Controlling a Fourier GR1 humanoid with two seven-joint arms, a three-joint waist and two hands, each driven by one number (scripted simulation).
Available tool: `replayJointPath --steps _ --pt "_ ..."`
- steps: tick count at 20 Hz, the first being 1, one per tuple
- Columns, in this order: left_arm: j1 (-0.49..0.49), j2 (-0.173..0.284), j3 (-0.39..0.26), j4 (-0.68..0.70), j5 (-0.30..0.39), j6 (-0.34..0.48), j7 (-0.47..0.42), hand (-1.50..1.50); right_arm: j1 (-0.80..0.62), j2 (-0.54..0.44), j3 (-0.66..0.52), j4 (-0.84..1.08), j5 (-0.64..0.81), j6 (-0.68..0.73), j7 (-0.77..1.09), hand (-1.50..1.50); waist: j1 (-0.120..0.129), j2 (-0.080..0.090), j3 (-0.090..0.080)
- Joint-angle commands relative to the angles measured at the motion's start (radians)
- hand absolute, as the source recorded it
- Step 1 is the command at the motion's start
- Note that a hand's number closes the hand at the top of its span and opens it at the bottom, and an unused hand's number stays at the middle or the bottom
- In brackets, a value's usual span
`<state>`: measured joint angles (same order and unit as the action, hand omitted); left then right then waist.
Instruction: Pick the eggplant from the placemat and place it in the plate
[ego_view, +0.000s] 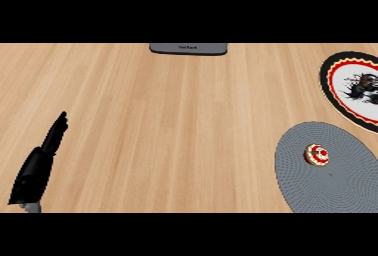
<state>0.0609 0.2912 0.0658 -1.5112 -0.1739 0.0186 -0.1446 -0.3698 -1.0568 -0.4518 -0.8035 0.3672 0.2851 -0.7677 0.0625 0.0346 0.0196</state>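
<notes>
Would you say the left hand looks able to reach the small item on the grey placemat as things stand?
Probably not easily: the left hand rests open at the far left, while the item lies on the placemat at the right, though nothing blocks the counter between.

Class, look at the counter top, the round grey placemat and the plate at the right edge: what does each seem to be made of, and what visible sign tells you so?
Counter top: looks like light wood with a matt finish, going by its long grain streaks.
Placemat: probably woven fabric or fibre, matt grey, showing fine concentric ribbing.
Plate: likely glazed ceramic, smooth, with a black rim, red-and-yellow zigzag border and dark printed motif; material uncertain.

A small round red-and-cream object (317, 154) lies on the grey round placemat (332, 185), apart from the black-rimmed plate (347, 100).
</notes>
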Motion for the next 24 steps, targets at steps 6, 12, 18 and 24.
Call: replayJointPath --steps 6,12,18,24 --pt "-0.051 0.006 -0.010 0.006 -0.012 -0.007 0.021 0.00 -0.091 -0.076 0.037 0.174 -0.016 0.111 -0.281 1.50 0.028 0.001 -0.008" --pt "-0.062 0.011 -0.011 0.034 -0.012 -0.022 0.009 0.00 -0.207 -0.035 0.116 0.250 -0.005 0.132 -0.253 1.50 0.042 -0.002 -0.013" --pt "-0.082 -0.010 -0.029 0.036 -0.027 -0.010 0.023 0.00 -0.309 0.011 0.226 0.316 0.060 0.134 -0.212 1.50 0.047 -0.001 -0.013" --pt "-0.069 -0.027 -0.035 0.042 -0.038 0.005 0.018 0.00 -0.367 0.127 0.338 0.388 0.165 0.025 -0.204 1.50 0.042 -0.001 -0.013"
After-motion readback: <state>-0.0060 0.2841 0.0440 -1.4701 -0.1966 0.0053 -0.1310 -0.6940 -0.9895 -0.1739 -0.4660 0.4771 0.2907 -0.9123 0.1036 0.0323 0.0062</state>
